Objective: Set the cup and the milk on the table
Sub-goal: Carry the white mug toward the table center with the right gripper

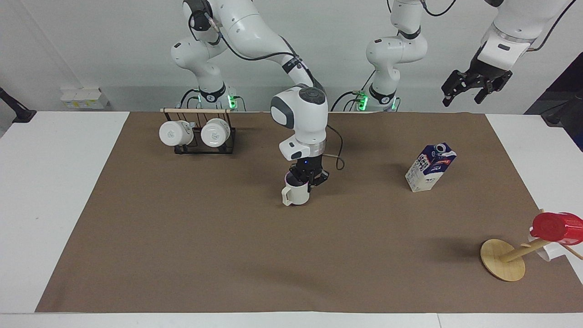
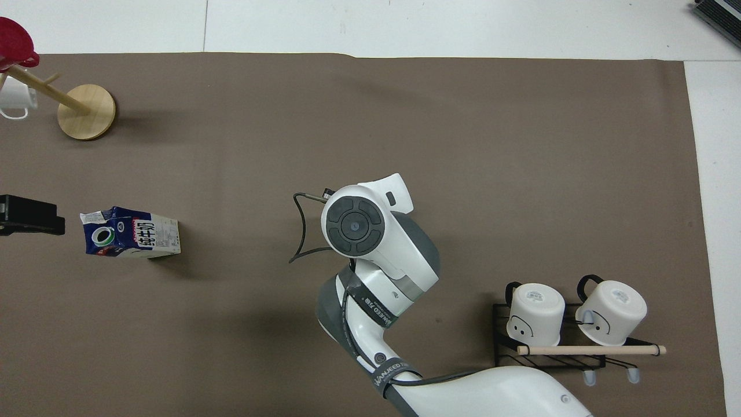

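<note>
Right gripper [image 1: 306, 180] is low over the middle of the mat [image 1: 227, 255], jaws closed on the rim of the cup [image 1: 296, 194]. The cup is upright, handle pointing toward the right arm's end of the surface [image 1: 45, 191]. Its base looks down on the mat or just above it; contact cannot be confirmed. In the overhead view the right arm's wrist covers both cup and gripper.

Milk [image 1: 430, 167] stands upright on the mat toward the left arm's end, well apart from the cup, at about the same depth from the robots. Blue gable top with grey spout up; nothing touches it. It shows again in the overhead view [image 2: 131, 232].

Left gripper [image 1: 473, 87] waits raised above the mat's corner at the left arm's end, near the robots, jaws wide and holding nothing. Only a dark part of it shows at the edge of the overhead view [image 2: 29, 215].

Black wire rack [image 1: 202, 136] with a wooden rail sits near the robots at the right arm's end, with two white mugs [image 1: 196, 133] hung on it, bottoms facing outward. A wooden mug tree [image 1: 505, 259] stands at the left arm's end, farthest from the robots, carrying a red cup [image 1: 556, 227] and a white mug partly hidden beneath it.
</note>
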Robot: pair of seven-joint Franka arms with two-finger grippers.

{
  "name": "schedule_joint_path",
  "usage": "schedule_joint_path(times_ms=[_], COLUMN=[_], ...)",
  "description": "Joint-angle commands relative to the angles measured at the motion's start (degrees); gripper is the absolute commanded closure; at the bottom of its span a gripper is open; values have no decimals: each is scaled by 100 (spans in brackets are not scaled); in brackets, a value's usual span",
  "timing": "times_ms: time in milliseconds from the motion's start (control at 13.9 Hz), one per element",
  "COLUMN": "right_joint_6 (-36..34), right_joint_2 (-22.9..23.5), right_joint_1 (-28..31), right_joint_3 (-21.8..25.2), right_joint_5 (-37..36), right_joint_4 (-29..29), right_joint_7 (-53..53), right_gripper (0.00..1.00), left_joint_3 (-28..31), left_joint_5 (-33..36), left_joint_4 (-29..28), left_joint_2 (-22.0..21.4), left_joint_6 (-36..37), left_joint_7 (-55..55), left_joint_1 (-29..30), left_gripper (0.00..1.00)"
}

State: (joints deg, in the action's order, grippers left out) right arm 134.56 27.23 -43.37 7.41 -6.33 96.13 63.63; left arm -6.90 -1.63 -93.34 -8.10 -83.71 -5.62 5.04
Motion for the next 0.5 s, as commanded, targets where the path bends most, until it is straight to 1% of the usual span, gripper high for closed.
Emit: schedule_joint_path(times_ms=[0, 72, 144, 216, 288, 360, 432], right_joint_6=[97, 97, 97, 97, 97, 97, 97], right_joint_2=[11, 11, 11, 11, 11, 11, 19], right_joint_1=[-5, -5, -5, 4, 13, 13, 22], right_joint_3=[6, 6, 6, 6, 6, 6, 6], right_joint_5=[-193, -185, -185, -185, -185, -193, -193], right_joint_4=[-7, -7, -7, -7, -16, -24, -24], right_joint_7=[237, 237, 229, 228, 228, 228, 228], right_gripper=[100, 100, 92, 80, 66, 56, 50], left_joint_3=[-48, -48, -48, -48, -48, -48, -40], left_joint_5=[40, 40, 40, 40, 40, 40, 40], left_joint_4=[-105, -105, -114, -105, -114, -114, -123], left_joint_2=[-104, -104, -104, -104, -104, -104, -113], left_joint_6=[-14, -5, -5, -5, -5, -5, -5], left_joint_7=[44, 44, 44, 44, 44, 44, 44], left_joint_1=[94, 94, 85, 85, 85, 94, 94], left_gripper=[0, 0, 0, 0, 0, 0, 0])
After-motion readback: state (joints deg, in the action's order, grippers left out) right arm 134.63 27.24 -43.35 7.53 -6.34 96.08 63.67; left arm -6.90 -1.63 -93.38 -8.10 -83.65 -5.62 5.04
